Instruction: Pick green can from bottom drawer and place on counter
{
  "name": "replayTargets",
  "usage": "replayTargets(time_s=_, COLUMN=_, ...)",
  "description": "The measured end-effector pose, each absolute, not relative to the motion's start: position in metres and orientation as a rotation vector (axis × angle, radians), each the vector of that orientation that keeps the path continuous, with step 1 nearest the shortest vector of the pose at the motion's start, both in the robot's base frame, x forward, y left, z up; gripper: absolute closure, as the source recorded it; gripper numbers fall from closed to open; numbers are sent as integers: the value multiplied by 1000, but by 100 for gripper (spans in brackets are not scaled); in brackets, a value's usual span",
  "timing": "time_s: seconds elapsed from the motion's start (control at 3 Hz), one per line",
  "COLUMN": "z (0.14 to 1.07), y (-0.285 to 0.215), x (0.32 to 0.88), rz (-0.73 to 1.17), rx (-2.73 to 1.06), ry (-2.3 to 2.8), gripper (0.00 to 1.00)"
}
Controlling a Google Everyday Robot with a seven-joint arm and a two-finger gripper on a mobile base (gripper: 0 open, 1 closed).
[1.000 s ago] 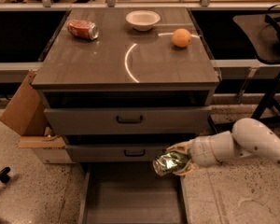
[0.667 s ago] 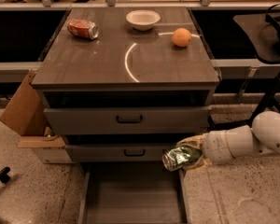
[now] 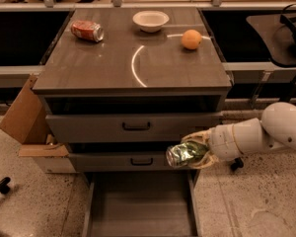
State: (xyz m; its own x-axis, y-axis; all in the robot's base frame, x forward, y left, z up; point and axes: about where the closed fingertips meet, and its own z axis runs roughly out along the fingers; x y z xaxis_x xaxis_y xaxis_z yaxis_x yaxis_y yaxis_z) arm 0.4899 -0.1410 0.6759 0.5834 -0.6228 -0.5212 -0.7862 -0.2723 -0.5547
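My gripper (image 3: 193,151) is shut on the green can (image 3: 184,153), a dented dark green can with a shiny silver end facing left. It holds the can in the air in front of the right end of the cabinet, level with the lower drawer front and above the right side of the open bottom drawer (image 3: 140,206). The drawer's plain floor is bare. The white arm reaches in from the right. The counter (image 3: 113,63) is the glossy grey-brown cabinet top above.
On the counter lie a red-orange soda can (image 3: 87,31) at the back left, a white bowl (image 3: 150,19) at the back middle and an orange (image 3: 191,39) at the back right. Two grey drawer fronts with black handles (image 3: 136,126) face me. A cardboard box (image 3: 27,120) stands left.
The gripper with the green can has risen a little and shifted slightly right, and the arm has risen with it.
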Motion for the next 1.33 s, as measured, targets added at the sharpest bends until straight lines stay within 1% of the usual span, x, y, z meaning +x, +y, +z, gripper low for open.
replayTargets(time_s=0.67, z=766, y=-143, x=498, rz=127, rx=-1945, ry=1166, gripper=100)
replayTargets(time_s=1.0, z=805, y=-139, x=498, rz=171, rx=-1911, ry=1216, gripper=100)
replayTargets(time_s=1.33, z=807, y=-133, x=505, rz=182, rx=-1912, ry=1208, gripper=100)
